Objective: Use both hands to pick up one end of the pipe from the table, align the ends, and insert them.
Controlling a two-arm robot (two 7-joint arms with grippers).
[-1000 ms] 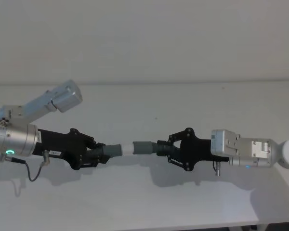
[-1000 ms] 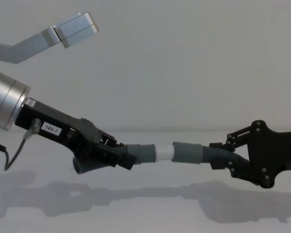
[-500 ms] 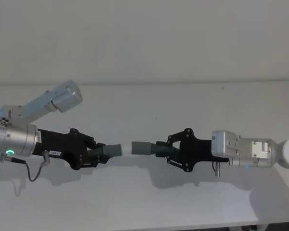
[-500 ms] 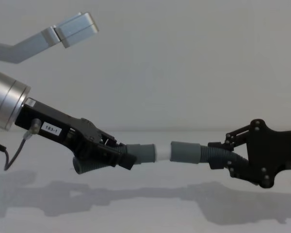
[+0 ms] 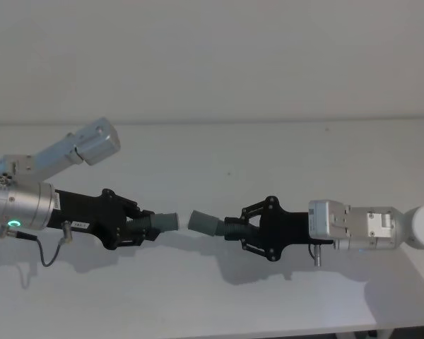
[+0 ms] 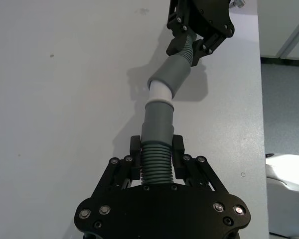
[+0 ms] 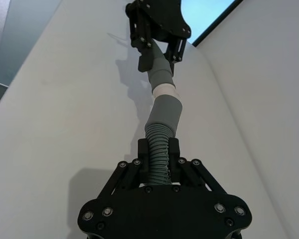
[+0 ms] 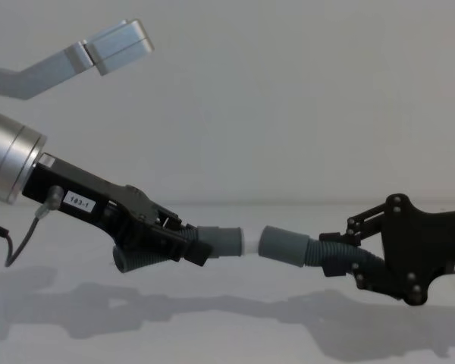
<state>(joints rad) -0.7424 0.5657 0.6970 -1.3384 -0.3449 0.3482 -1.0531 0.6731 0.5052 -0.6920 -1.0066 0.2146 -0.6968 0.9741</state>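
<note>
Plain whitish wall stands behind a bare matt tabletop point(image 5: 219, 148), and both pipe pieces are held up off it, their shadows lying on the surface beneath. From the left side of the head view the left gripper point(image 5: 143, 227) reaches in, its jaws clamped on the ribbed middle of the left hose piece point(image 5: 162, 222), whose smooth cuff ends in the white plug tip point(image 8: 249, 242). From the other side the right gripper point(image 5: 234, 229) has its jaws clamped on the ribbed part of the right hose piece point(image 5: 206, 223), with the open grey cuff point(image 8: 280, 246) turned toward the plug.

Seen from the chest, the two ends are just at the point of meeting, but the right piece tilts, its cuff angled across the line of the plug rather than square to it. The left wrist view shows the same kink at the joint. I judge the main risk to be jamming: pushed together at this angle, the plug could catch on the cuff's rim and slide off beside it instead of entering. Because both grips sit on the flexible ribbing, a hard push might simply bend the hoses or let one twist in its jaws, so the angle likely needs correcting first
</note>
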